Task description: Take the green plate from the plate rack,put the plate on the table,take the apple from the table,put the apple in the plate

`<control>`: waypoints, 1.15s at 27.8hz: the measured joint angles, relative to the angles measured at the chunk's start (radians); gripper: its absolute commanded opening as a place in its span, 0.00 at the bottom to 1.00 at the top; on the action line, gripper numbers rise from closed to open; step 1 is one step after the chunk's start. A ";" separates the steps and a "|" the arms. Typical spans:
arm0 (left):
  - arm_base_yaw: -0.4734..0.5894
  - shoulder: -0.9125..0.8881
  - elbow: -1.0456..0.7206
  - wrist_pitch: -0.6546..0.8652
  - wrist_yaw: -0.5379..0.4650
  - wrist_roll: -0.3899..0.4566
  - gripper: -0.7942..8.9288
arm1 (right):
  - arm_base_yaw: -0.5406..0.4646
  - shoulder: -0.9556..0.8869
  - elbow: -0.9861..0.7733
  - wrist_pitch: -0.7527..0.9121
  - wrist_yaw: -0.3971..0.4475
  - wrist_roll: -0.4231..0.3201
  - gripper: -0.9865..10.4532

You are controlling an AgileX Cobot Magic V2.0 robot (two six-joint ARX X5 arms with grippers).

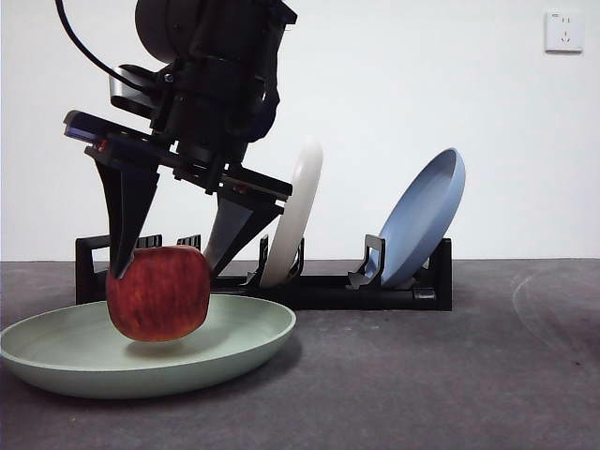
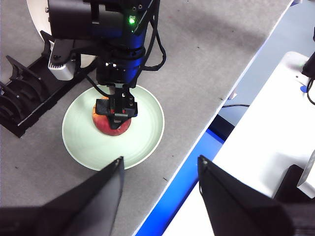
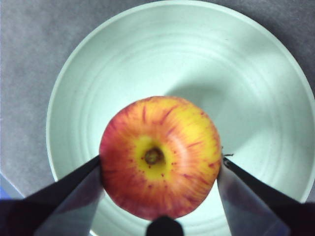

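Observation:
The red apple (image 1: pixel 159 292) sits between the jaws of my right gripper (image 1: pixel 167 267), which is shut on it from above. The apple is over the middle of the green plate (image 1: pixel 234 342), very low; I cannot tell if it touches. The plate lies flat on the table (image 1: pixel 450 375) in front of the plate rack (image 1: pixel 328 291). The right wrist view shows the apple (image 3: pixel 160 157) from above, both jaws against its sides, and the plate (image 3: pixel 256 88) beneath. My left gripper (image 2: pixel 160 162) is open and empty, high above the plate (image 2: pixel 142 137) and the apple (image 2: pixel 110 129).
A cream-white plate (image 1: pixel 295 216) and a blue plate (image 1: pixel 427 220) lean in the rack behind. In the left wrist view the table's edge (image 2: pixel 197 142) runs close to the green plate, with a white surface (image 2: pixel 266 147) beyond it.

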 measured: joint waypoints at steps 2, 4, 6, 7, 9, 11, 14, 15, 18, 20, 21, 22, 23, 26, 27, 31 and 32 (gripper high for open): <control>0.000 0.000 0.000 0.000 0.000 0.000 0.34 | 0.000 0.000 0.000 0.001 0.002 0.000 0.07; 0.000 0.000 0.000 0.000 0.000 0.000 0.34 | 0.000 0.000 0.000 0.000 0.002 0.000 0.07; 0.000 0.000 0.000 0.000 0.000 0.000 0.34 | 0.000 0.002 0.000 0.000 0.003 0.000 0.07; 0.000 0.000 0.000 0.000 0.000 0.000 0.34 | 0.000 0.004 0.000 0.000 0.003 0.000 0.07; 0.000 0.000 0.000 0.000 0.000 0.000 0.34 | 0.000 0.013 0.000 0.000 0.004 0.000 0.07; 0.000 0.000 0.000 0.000 0.000 0.000 0.34 | 0.000 0.019 0.000 0.001 0.005 0.000 0.07; 0.000 0.000 0.000 0.000 0.000 0.000 0.34 | 0.000 0.019 0.000 0.002 0.005 0.000 0.07; 0.000 0.000 0.000 0.000 0.000 0.000 0.34 | 0.000 0.019 0.000 0.002 0.005 0.000 0.07; 0.000 0.000 0.000 0.000 0.000 0.000 0.34 | 0.000 0.019 0.000 0.002 0.005 0.000 0.19; 0.000 0.000 0.000 0.000 0.000 0.000 0.34 | 0.000 0.019 0.000 0.002 0.005 0.000 0.27; 0.000 0.000 0.000 0.000 0.000 0.000 0.34 | 0.000 0.019 0.000 0.002 0.005 0.000 0.30; 0.000 0.000 0.000 0.000 0.000 0.000 0.34 | 0.000 0.019 0.000 0.002 0.005 0.000 0.33; 0.000 0.000 0.000 0.000 0.000 0.000 0.34 | 0.000 0.019 0.000 0.001 0.005 0.000 0.36; 0.000 0.000 0.000 0.000 0.000 0.000 0.34 | 0.000 0.019 0.000 0.000 0.005 0.000 0.37; 0.000 0.000 0.000 0.000 0.000 0.000 0.34 | 0.000 0.019 0.000 0.000 0.005 0.000 0.37; 0.000 0.000 0.000 0.000 0.000 -0.002 0.34 | 0.000 0.019 0.000 -0.002 -0.006 0.000 0.48; 0.000 0.000 0.000 0.000 0.000 -0.007 0.34 | 0.000 0.019 0.000 -0.002 -0.006 0.000 0.48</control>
